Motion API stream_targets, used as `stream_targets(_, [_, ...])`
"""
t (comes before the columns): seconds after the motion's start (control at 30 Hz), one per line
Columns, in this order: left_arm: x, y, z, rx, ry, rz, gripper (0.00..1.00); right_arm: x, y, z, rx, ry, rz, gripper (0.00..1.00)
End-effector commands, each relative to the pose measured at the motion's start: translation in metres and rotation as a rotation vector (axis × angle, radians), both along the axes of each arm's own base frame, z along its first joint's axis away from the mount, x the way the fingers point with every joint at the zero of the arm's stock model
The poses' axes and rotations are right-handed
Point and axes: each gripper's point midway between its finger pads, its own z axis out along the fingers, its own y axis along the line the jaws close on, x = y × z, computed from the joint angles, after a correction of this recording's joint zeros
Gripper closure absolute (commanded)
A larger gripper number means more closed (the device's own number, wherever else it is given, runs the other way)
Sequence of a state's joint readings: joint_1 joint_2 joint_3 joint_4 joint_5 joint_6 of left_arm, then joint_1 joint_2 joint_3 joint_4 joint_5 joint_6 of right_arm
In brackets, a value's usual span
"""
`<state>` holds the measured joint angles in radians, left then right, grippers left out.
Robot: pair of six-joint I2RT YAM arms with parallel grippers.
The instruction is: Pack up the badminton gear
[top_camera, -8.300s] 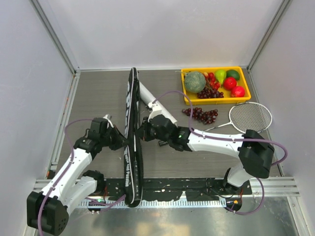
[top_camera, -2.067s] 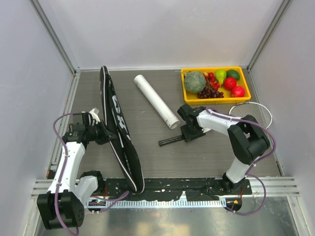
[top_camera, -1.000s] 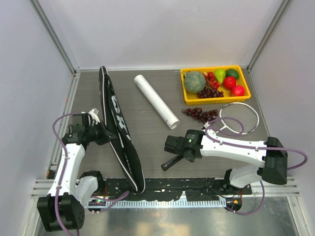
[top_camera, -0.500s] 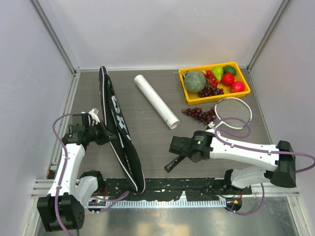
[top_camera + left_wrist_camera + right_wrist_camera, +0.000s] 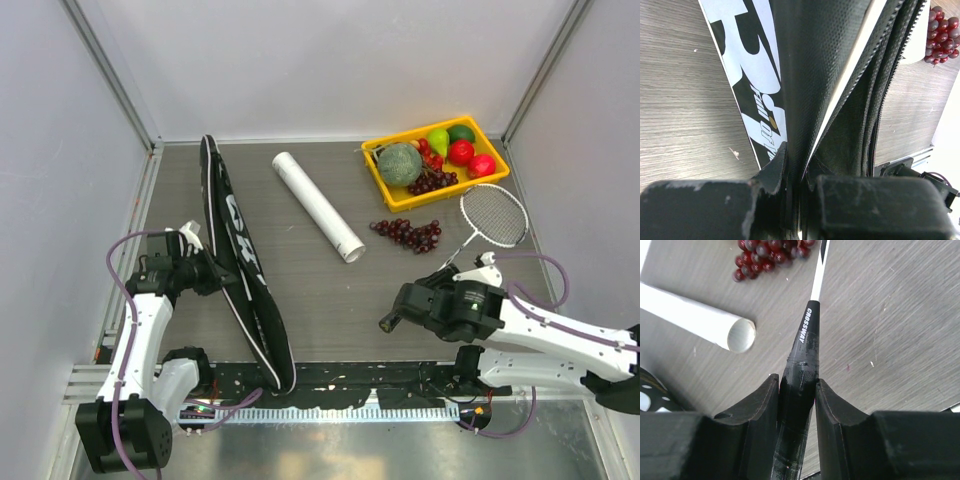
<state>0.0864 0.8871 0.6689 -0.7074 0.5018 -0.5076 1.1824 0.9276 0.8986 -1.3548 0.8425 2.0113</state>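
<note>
The black racket bag [image 5: 240,265] stands on its edge at the left, running from the back of the table to the front rail. My left gripper [image 5: 205,272] is shut on its fabric edge [image 5: 815,75], with the jaws [image 5: 797,200] pinching the cloth beside the open zipper. A silver-headed racket [image 5: 493,215] lies at the right, its thin shaft leading down to the black handle [image 5: 802,355]. My right gripper [image 5: 420,305] is shut on that handle, its fingers [image 5: 796,385] pressed to both sides. The long white tube [image 5: 318,205] lies diagonally in the middle, its open end [image 5: 741,335] near the handle.
A yellow tray of fruit [image 5: 374,168] sits skewed at the back right. A loose dark red grape bunch [image 5: 408,233] lies between the tray and the racket shaft. Grey walls close in the left, back and right sides.
My right arm has drawn back to the near right, dragging the racket with it. The racket head has swung right, and the yellow tray has turned askew. The left arm and bag have moved a little to the left.
</note>
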Motion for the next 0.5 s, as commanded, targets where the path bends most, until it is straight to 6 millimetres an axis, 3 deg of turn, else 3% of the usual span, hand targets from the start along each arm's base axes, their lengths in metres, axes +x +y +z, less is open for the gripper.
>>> stream_targets(0.0, [0.01, -0.004, 0.017, -0.02, -0.095, -0.026, 1.0, 0.023, -0.045, 0.045, 0.224, -0.29, -0.338, 0.95])
stream_targets(0.2, [0.01, -0.003, 0.017, -0.018, -0.098, -0.022, 1.0, 0.025, -0.06, 0.067, 0.291, -0.362, -0.358, 0.95])
stream_targets(0.47, [0.01, -0.004, 0.017, -0.018, -0.097, -0.023, 1.0, 0.028, -0.074, 0.121, 0.303, -0.491, -0.316, 0.95])
